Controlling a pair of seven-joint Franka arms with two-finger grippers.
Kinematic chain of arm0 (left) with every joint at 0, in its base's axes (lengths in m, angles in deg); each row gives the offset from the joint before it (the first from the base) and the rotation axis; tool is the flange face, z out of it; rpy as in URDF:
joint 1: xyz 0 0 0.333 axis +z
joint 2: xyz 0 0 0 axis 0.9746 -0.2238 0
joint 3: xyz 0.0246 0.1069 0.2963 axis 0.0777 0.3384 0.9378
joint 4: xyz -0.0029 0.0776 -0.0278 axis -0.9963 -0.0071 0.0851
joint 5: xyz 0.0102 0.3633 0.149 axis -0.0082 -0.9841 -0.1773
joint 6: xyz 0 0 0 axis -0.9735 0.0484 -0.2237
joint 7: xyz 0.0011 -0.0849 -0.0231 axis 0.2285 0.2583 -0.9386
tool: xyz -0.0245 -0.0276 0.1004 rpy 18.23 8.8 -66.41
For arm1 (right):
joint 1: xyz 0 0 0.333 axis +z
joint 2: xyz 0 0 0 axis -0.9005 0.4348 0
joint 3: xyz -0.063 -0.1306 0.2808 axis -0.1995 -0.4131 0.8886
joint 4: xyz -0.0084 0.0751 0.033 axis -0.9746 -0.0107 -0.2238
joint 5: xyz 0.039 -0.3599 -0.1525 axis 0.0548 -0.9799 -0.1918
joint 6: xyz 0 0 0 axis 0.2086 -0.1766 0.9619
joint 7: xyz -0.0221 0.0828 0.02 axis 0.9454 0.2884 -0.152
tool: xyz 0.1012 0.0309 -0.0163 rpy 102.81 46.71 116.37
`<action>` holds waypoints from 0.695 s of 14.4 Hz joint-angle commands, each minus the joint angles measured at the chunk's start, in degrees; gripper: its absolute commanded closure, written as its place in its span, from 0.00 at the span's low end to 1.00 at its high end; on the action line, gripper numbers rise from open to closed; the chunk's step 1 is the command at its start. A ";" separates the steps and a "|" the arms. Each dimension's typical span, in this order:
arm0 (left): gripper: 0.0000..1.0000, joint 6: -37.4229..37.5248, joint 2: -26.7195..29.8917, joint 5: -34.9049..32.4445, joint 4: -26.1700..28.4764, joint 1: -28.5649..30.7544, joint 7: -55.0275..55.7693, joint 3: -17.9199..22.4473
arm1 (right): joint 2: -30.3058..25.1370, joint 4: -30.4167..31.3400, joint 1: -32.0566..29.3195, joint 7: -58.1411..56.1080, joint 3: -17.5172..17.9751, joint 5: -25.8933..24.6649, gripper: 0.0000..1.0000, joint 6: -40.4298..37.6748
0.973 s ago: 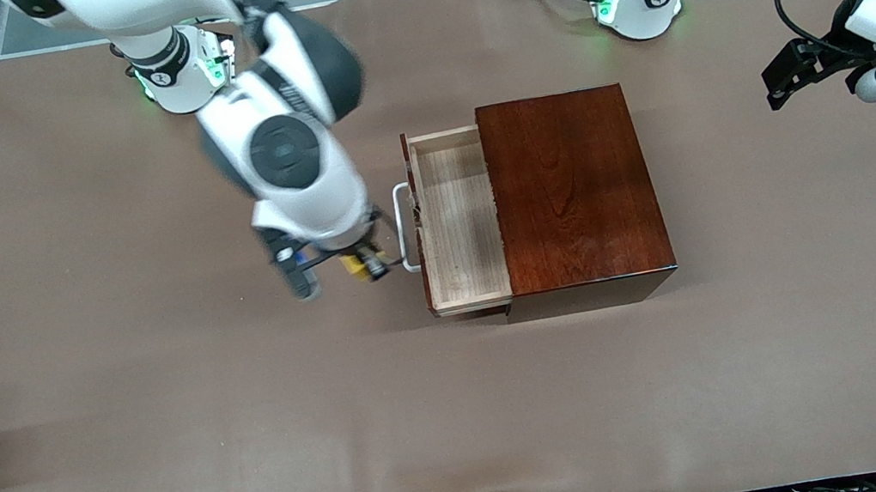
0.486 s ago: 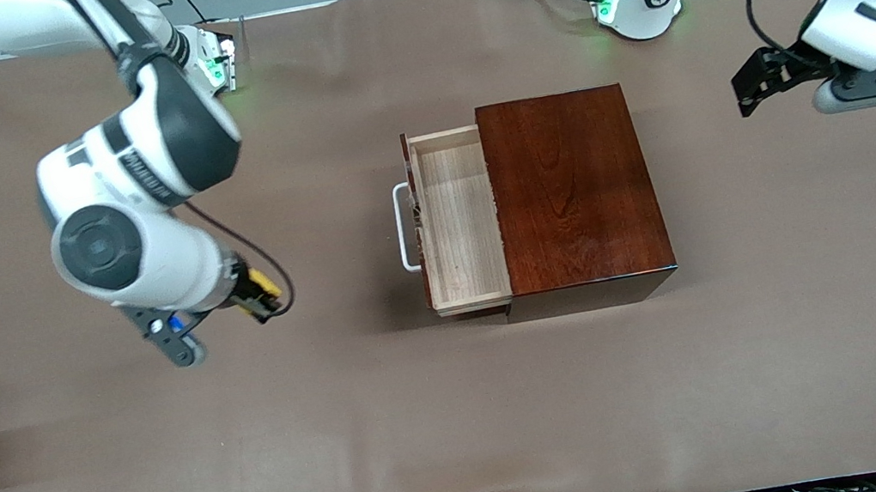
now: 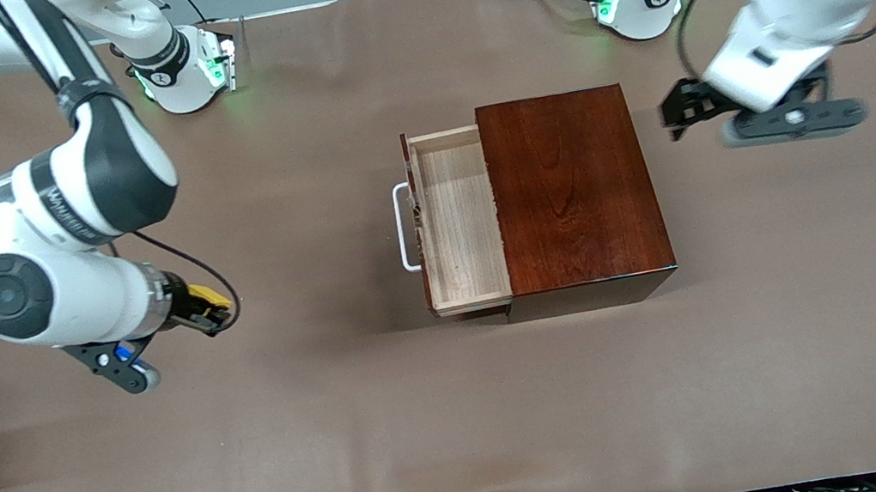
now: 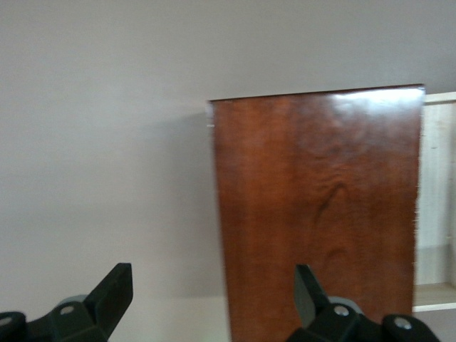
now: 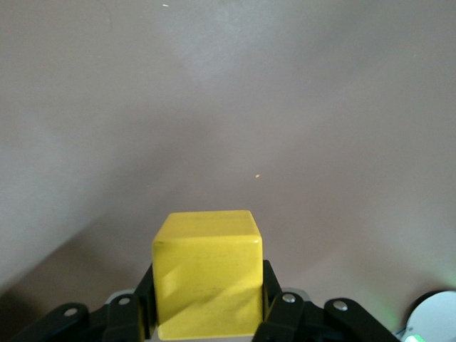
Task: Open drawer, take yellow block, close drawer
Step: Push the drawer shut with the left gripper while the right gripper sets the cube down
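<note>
One drawer (image 3: 459,221), one yellow block (image 5: 208,281), two grippers.

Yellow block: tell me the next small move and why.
Probably lower the right gripper and set the yellow block on the bare table. Its fingers are shut on the block, up in the air toward the right arm's end. The drawer stands open and empty; the open left gripper hovers by the wooden box.

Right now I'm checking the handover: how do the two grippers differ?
The right gripper is shut on the yellow block, over bare table toward the right arm's end; the left gripper is open and empty, over the table beside the wooden box. Both have dark fingers on white arms, up in the air.
</note>
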 commanded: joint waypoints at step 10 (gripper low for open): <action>0.00 -4.84 -14.57 -1.87 -10.98 -13.85 17.78 -2.33 | -10.57 24.48 -11.54 -27.68 1.04 -0.61 1.00 11.96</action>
